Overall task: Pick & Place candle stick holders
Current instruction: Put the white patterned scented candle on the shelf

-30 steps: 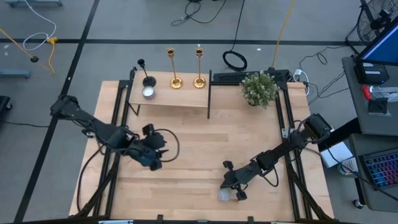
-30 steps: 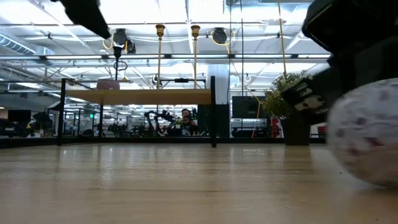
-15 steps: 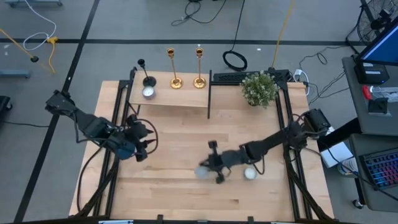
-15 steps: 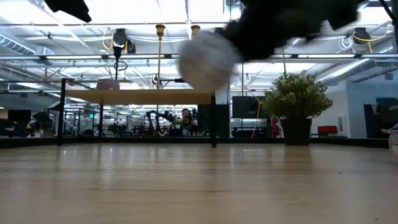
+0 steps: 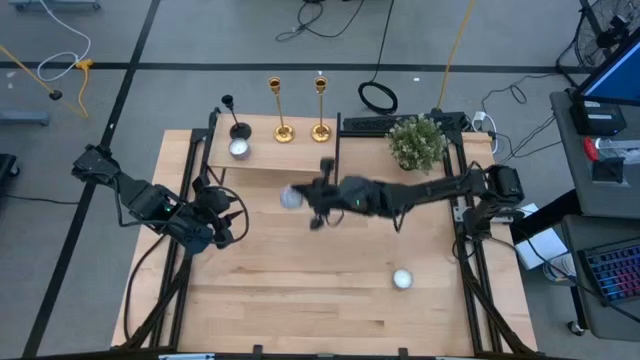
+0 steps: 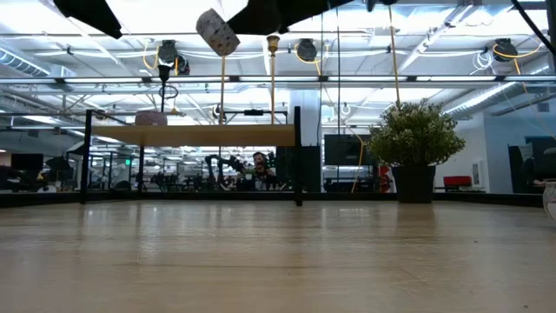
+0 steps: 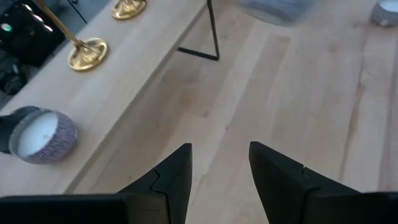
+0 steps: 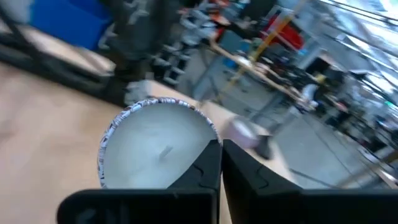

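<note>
Two gold candle stick holders [image 5: 282, 128] [image 5: 320, 127] and a black one [image 5: 237, 128] stand on their round bases on a light wooden shelf [image 5: 290, 158] at the table's far side. A candle jar [image 5: 238, 149] stands beside the black one. My right gripper [image 5: 308, 196] is shut on a white candle in a patterned jar [image 5: 290, 197], in front of the shelf and, in the low view [image 6: 217, 30], above its top. My left gripper [image 5: 228, 222] is open and empty over the table's left part, near the shelf [image 7: 219, 149]. My right gripper holds the candle jar by its rim [image 8: 208, 142], on the side nearest the wrist. One finger [image 8: 205, 171] lies over the wax and the other outside the wall. The arm reaches in level from the table's right. The jar is lifted clear and tilted [image 6: 217, 30].
A bushy green plant [image 5: 417, 143] in a dark pot stands at the far right. A second white candle [image 5: 402, 279] lies on the table toward the near right. Black frame posts [image 5: 337, 150] edge the shelf. Bare wood lies between the arms.
My right gripper has carried the candle jar from the table's near edge up and toward the far left, until it is in front of the shelf and well above the table. My left gripper has drawn back toward the table's left and far edge.
</note>
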{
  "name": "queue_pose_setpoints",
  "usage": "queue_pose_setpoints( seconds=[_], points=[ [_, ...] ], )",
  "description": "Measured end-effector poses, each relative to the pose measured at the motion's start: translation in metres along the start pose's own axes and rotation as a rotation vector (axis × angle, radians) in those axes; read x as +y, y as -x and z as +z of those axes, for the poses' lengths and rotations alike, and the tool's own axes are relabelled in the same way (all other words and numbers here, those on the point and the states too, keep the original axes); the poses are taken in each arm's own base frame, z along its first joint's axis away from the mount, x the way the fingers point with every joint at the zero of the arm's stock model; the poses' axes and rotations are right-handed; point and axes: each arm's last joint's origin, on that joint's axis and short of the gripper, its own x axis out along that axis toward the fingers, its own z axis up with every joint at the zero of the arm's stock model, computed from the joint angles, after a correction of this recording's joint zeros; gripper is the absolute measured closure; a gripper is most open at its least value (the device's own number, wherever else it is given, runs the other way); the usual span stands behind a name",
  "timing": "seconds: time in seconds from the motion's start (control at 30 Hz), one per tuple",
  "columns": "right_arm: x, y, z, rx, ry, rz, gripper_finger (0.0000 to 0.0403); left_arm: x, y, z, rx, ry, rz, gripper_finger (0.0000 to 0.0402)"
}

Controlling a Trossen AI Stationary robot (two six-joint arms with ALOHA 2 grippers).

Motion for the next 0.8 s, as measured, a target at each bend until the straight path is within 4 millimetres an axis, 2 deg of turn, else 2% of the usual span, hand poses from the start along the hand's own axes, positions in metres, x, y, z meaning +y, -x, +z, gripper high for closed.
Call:
queue_pose_setpoints(
  seconds=[0.13, 0.37, 0.47, 0.63, 0.8],
  points=[
    [-0.026, -0.020, -0.009, 0.021, -0.002, -0.073, 0.0403, 0.000, 0.000, 0.000, -0.005, -0.001, 0.005, 0.0238],
    [-0.050, -0.059, -0.021, 0.071, 0.053, -0.135, 0.0403, 0.000, 0.000, 0.001, -0.018, 0.002, 0.016, 0.0238],
    [-0.063, -0.071, -0.035, 0.109, 0.050, -0.164, 0.0403, 0.001, 0.000, 0.001, -0.028, 0.002, 0.026, 0.0238],
    [-0.074, -0.087, -0.059, 0.128, -0.008, -0.163, 0.0403, 0.001, 0.000, 0.001, -0.034, 0.002, 0.032, 0.0238],
    [-0.076, -0.101, -0.078, 0.087, -0.044, -0.158, 0.0403, 0.001, 0.000, 0.001, -0.034, 0.002, 0.032, 0.0238]
  ],
)
